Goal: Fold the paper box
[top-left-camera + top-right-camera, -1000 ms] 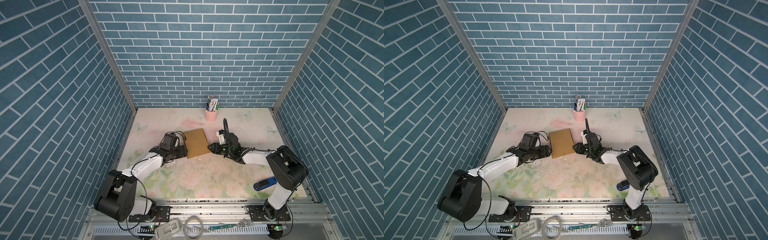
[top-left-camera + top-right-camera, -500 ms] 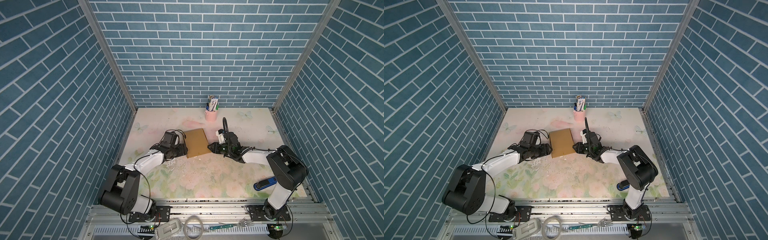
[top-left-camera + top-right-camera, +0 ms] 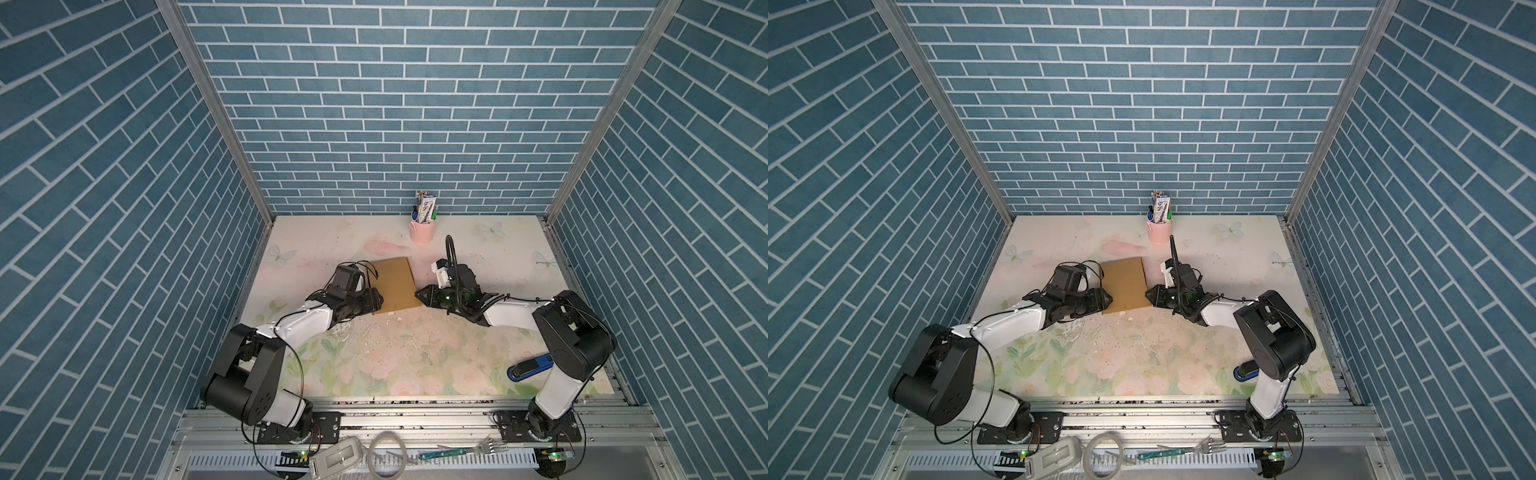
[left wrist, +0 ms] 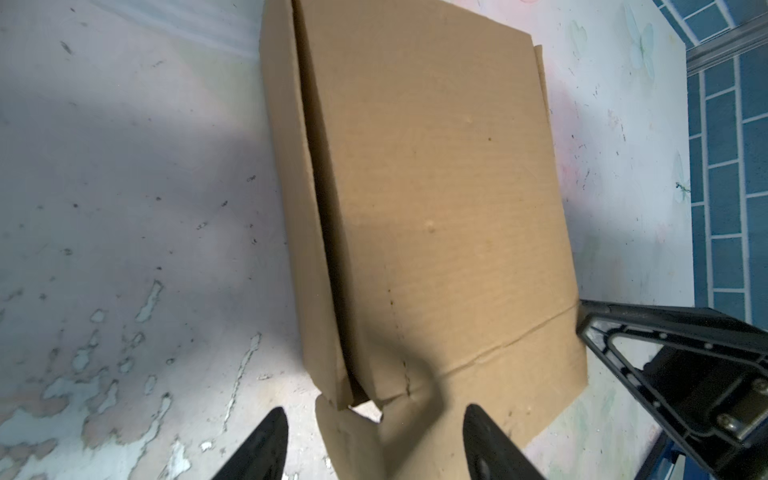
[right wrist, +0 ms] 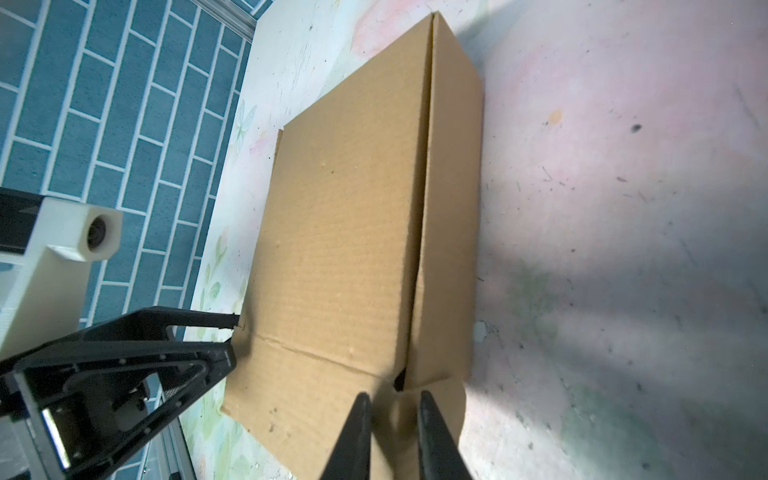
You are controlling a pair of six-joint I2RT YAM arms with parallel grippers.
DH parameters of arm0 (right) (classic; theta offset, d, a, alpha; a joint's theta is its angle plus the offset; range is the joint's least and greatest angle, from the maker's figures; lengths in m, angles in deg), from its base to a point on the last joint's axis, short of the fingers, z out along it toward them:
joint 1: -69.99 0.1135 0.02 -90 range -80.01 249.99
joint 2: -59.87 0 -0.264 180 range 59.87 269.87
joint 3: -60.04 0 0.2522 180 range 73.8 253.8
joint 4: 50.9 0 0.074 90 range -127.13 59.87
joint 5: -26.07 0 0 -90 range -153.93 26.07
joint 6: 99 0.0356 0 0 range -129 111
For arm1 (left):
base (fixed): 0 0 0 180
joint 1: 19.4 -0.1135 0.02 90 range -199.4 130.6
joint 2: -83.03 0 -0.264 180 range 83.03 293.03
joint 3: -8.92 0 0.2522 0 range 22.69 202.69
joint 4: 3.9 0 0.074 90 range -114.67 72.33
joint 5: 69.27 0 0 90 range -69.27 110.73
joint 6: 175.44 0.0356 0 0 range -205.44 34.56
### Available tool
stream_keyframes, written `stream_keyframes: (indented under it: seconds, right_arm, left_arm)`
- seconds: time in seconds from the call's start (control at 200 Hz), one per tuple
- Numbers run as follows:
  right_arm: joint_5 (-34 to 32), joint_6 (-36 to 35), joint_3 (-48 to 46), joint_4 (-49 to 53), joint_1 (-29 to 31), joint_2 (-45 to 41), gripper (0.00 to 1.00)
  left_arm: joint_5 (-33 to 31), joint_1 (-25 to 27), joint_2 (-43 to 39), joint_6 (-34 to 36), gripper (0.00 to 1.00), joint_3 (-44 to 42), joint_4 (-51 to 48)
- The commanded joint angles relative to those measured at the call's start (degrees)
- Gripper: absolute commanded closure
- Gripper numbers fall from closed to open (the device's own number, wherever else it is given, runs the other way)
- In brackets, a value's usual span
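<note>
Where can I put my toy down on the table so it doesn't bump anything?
Best spot: the wide bare strip between the paper box and the front rail. There is also room in the far corner left of the pink cup. It is crowded at the box's near corners, where the left gripper and right gripper sit, and by the blue tool.

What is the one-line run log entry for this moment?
paper box: top panel down | left hand: open, straddles near-left corner flap | right hand: jaws narrow around near-right corner flap, grip unclear
</note>
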Motion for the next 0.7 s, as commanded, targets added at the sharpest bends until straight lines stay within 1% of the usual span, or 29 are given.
stream_keyframes:
  seconds: [0.0,0.255,0.695]
  right_arm:
    - [1.0,2.4,0.3,-1.1,0.1,1.1,0.81]
    - [1.6,3.9,-0.2,-2.6,0.2,1.3,0.82]
    - [1.2,4.7,0.3,-0.4,0.6,1.0,0.82]
  left_arm:
    - [-0.1,1.2,0.9,-0.7,0.32,-0.2,1.5]
    - [-0.4,2.1,2.3,-1.2,0.32,0.1,2.7]
    - [-0.3,2.2,4.2,-1.0,0.32,0.8,3.4]
